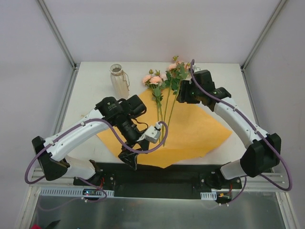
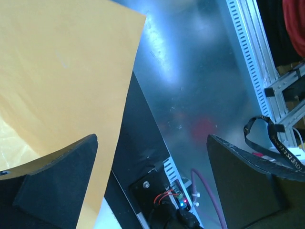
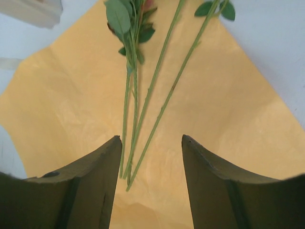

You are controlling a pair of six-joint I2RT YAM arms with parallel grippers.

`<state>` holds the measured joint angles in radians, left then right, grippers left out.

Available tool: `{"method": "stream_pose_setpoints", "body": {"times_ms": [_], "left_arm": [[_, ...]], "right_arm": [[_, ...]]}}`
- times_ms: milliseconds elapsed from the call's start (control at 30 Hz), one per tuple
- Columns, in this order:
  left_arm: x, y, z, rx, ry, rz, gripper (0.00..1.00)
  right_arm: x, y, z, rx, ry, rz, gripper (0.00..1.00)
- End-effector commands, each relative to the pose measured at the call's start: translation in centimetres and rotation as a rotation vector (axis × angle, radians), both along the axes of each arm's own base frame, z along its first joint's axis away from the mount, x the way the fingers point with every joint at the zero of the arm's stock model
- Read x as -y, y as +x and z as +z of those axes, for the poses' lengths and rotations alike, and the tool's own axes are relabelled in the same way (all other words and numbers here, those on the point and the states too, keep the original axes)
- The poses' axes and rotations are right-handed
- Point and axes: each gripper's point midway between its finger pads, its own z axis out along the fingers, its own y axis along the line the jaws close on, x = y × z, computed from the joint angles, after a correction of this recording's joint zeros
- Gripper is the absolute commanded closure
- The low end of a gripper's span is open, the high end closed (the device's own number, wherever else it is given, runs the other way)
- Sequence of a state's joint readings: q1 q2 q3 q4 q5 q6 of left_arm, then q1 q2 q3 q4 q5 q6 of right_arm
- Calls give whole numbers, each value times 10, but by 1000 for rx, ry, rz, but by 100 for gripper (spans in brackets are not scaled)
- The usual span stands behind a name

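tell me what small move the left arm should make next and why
Probably draw the left gripper back from the paper: its jaws stand open and only the paper's edge reaches between them, as it has just let go.

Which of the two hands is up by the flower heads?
The right hand, open, at the far end by the pink flower heads. The left hand, also open, sits at the near edge of the yellow paper.

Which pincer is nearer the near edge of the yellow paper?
Left. The left pincer is open right at the near edge of the yellow paper. The right pincer is open toward the far side of the sheet, by the flowers.
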<state>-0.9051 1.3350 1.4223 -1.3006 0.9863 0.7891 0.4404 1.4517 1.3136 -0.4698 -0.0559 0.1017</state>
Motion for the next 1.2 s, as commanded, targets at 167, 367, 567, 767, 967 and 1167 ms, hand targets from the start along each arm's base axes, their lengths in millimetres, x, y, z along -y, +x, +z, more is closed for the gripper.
{"method": "stream_pose_setpoints", "body": {"times_ms": [167, 367, 567, 767, 967, 1167], "left_arm": [[-3, 48, 44, 124, -38, 180, 1], [-59, 172, 75, 204, -70, 729, 1], [-154, 251, 8, 134, 102, 1248, 1], [-237, 283, -68, 106, 341, 1583, 1], [-277, 296, -106, 69, 500, 1754, 3], [-275, 297, -113, 39, 512, 1747, 4]], "right_arm": [[10, -53, 4, -13, -106, 14, 42], [0, -49, 9, 18, -138, 54, 39], [-54, 7, 7, 48, -136, 142, 42], [-91, 57, -37, 54, -220, 228, 48], [-99, 75, -86, 7, -302, 269, 53], [-94, 62, -124, -41, -335, 298, 55]]}}
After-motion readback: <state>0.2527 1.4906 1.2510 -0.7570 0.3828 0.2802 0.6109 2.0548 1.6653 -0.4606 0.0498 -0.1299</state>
